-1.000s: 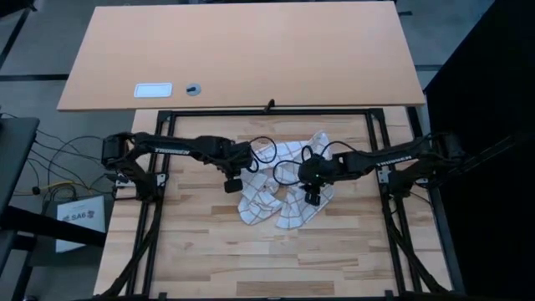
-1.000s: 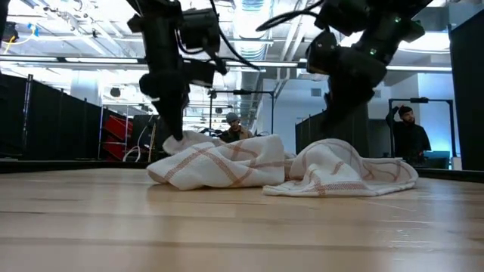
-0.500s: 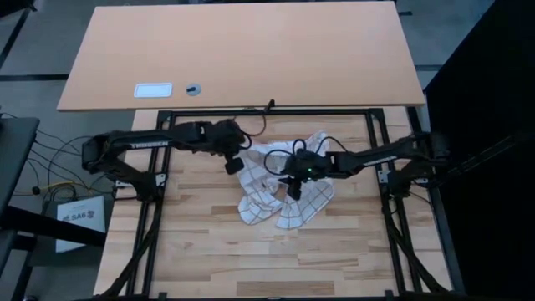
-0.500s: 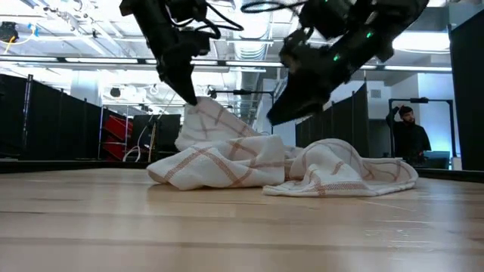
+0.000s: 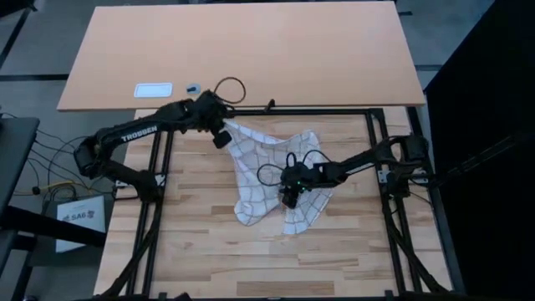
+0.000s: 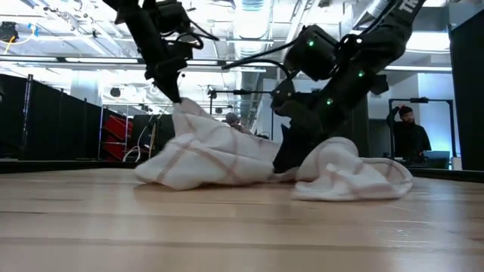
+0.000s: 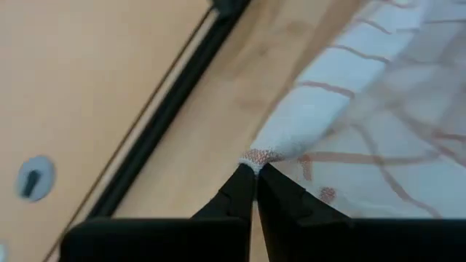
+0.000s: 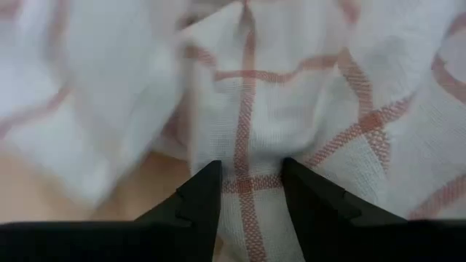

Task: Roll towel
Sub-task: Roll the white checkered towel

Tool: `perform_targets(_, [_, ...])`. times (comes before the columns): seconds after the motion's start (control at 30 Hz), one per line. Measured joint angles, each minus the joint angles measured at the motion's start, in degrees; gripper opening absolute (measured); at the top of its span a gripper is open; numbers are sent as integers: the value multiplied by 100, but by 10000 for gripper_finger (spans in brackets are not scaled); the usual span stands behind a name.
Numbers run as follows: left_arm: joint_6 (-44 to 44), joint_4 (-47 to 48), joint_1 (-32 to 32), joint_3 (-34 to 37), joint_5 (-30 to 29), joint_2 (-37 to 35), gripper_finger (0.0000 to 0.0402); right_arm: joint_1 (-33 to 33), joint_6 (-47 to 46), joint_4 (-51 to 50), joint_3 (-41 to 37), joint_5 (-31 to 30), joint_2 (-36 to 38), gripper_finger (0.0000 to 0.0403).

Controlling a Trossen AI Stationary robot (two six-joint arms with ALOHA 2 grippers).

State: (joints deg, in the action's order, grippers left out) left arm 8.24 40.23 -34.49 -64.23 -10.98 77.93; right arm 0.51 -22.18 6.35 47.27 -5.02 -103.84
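The towel (image 5: 272,180) lies crumpled near the middle of the wooden surface (image 5: 209,259), white with thin reddish-brown grid lines, one corner drawn out and lifted toward the far left. The left gripper (image 5: 221,134) pinches that corner, its fingers (image 7: 244,191) clenched tight on the very tip of the cloth, well above the surface and close to the black frame rail (image 5: 276,111) at the far edge; in the low view the cloth rises from the heap to the left gripper (image 6: 172,94). The right gripper (image 5: 288,199) sits down in the middle of the towel, its fingers (image 8: 204,193) partly spread with a fold of cloth between them; whether they actually grip it cannot be told. Beyond the rail lies a tan board (image 5: 251,50) carrying a small white card (image 5: 153,89) and a small round disc (image 5: 192,87). In the low view, a person (image 6: 408,136) stands in the room behind.
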Motion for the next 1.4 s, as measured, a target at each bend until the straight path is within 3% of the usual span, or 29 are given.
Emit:
perform_targets(0.17, [322,119,-509,66,71,4,0,482,-356,-163,7,2,15,134])
perform_targets(0.3, [392,114,-736,66,489,4,0,859,-429,-280,13,-7,23,134])
perform_targets(0.5, [756,377,-813,66,975,159,4,844,-367,-383,-15,41,183,134])
perform_targets(0.67, [548,956,-687,58,1695,474,50,641,119,-477,-26,59,507,134])
perform_targets(0.8, [215,1247,-156,-85,2336,335,81,453,436,-564,-24,51,1027,134])
perform_targets(0.87, [155,1263,312,-152,2197,119,87,335,516,-655,-21,52,1276,134])
perform_targets(1.0, [277,1211,1283,50,1087,60,87,20,696,-781,-17,15,1487,134])
perform_targets(1.13, [-52,507,1927,639,807,375,84,-207,769,-821,-15,-4,1444,134])
perform_targets(1.27, [-336,213,2074,961,197,588,87,-299,768,-935,-15,-5,1461,134])
perform_targets(1.4, [-489,168,2034,1262,201,621,101,-286,766,-1021,-15,-4,1463,134])
